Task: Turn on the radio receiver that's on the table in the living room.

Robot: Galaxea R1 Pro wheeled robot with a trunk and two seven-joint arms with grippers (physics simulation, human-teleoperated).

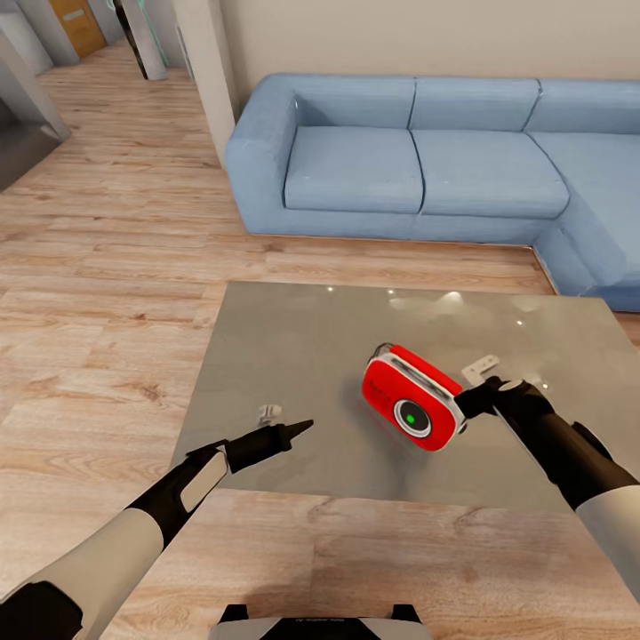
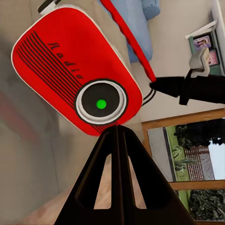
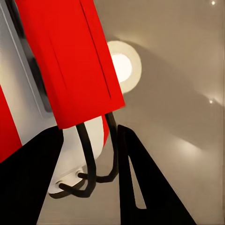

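Note:
The red radio receiver point(image 1: 413, 400) hangs tilted just above the glossy grey table point(image 1: 284, 347), its round dark dial with a green centre light point(image 2: 101, 104) facing me. My right gripper point(image 1: 468, 404) is shut on the radio's right end, where the thin black handle point(image 3: 89, 159) and white trim pass between its fingers point(image 3: 140, 183). My left gripper point(image 1: 307, 428) is shut, and its joined fingertips point(image 2: 116, 130) point at the radio's front, well short of it. In the left wrist view the right gripper point(image 2: 157, 86) reaches in from the right edge.
A blue sectional sofa point(image 1: 418, 160) runs along the beige wall beyond the table and turns down its right side. Light wood plank floor point(image 1: 98, 293) surrounds the table. A pillar point(image 1: 204, 62) stands left of the sofa. The table's near edge point(image 1: 356, 500) lies just ahead of my base.

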